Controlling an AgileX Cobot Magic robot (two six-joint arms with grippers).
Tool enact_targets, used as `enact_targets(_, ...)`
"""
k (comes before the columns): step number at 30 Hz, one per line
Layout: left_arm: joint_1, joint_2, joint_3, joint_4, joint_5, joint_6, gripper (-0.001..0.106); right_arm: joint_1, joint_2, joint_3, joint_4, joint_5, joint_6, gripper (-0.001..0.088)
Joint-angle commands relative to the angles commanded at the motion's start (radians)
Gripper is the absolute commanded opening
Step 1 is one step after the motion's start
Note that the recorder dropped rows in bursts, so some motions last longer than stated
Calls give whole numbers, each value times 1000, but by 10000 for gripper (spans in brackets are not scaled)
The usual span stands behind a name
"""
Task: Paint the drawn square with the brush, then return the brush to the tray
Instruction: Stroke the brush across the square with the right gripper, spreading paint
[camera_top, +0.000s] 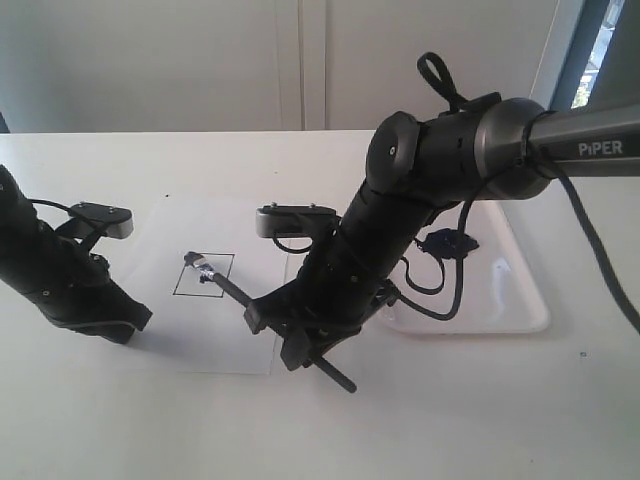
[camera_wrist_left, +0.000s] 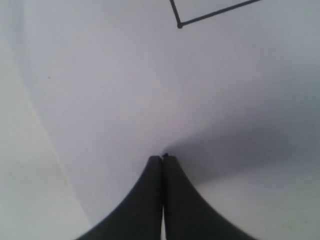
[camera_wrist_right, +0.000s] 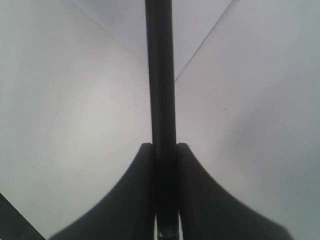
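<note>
Clamping the brush (camera_top: 230, 287), the right pincer (camera_wrist_right: 165, 146) holds its head on the drawn square (camera_top: 195, 286); left pincer (camera_wrist_left: 162, 158) closed.

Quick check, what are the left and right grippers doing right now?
Left gripper: closed, holding nothing.
Right gripper: closed on the brush, gripping its handle.

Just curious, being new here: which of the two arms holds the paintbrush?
The right tool, clamped on the brush; the left tool is shut and empty.
</note>
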Motion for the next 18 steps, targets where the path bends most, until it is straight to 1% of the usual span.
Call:
enact_targets(4, 0, 1, 0, 0, 11, 4, 0, 0, 0, 0, -41, -4, 46, 0)
enact_targets(18, 0, 1, 0, 0, 11, 6, 0, 0, 0, 0, -39, 44, 44, 0)
